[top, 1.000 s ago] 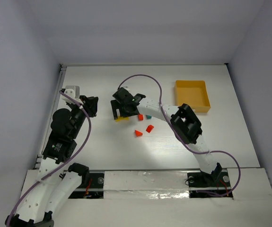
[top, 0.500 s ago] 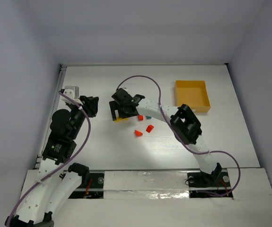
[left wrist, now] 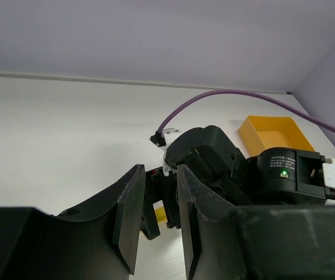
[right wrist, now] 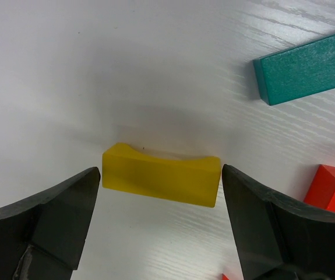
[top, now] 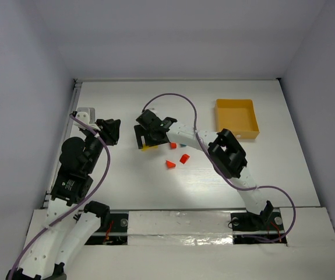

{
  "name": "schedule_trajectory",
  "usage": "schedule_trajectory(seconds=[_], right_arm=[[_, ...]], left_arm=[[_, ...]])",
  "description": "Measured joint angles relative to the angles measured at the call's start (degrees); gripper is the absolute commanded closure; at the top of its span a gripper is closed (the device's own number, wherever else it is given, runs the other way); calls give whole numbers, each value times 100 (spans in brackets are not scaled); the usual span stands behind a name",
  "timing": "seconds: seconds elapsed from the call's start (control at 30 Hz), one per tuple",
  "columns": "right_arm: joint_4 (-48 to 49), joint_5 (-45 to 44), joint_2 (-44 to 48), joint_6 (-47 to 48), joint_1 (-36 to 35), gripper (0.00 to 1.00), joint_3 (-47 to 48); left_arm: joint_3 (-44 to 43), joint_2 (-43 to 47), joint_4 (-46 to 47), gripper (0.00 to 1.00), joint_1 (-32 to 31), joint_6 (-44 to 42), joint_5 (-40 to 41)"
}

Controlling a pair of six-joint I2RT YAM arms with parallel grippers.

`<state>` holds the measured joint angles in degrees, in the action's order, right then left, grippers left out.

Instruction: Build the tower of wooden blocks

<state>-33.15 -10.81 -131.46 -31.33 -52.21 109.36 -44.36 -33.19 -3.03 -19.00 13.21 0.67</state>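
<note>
A yellow block with a scooped top lies on the white table; it also shows in the top view. My right gripper is open and stands astride it, one finger just off each end, not touching. A teal bar and a red block lie to its right. In the top view, two red wedges lie in front of the right gripper. My left gripper hovers to the left, narrowly open and empty.
A yellow-orange square tray stands at the back right and also shows in the left wrist view. The right arm's purple cable loops over the middle. The left table edge has a rail.
The right gripper has edged slightly left over the yellow block. The left arm has shifted a little to the left. The blocks have not moved.
</note>
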Motion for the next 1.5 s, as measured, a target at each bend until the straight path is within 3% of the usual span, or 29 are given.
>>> schedule_trajectory(seconds=[0.33,0.63,1.03,1.23,1.5], right_arm=[[-149,-350,-55,22,0,25,122],[-284,-507,109,107,2,24,90],[146,-271,1878,251,667,25,-1353],[227,-107,1915,330,1016,25,-1917],[330,15,1915,472,1128,24,-1952]], left_arm=[[0,0,7,76,0,2,0],[0,-11,11,77,0,15,0],[0,-120,15,78,0,15,-125],[0,-188,15,79,2,15,-133],[0,-264,15,79,0,15,-133]])
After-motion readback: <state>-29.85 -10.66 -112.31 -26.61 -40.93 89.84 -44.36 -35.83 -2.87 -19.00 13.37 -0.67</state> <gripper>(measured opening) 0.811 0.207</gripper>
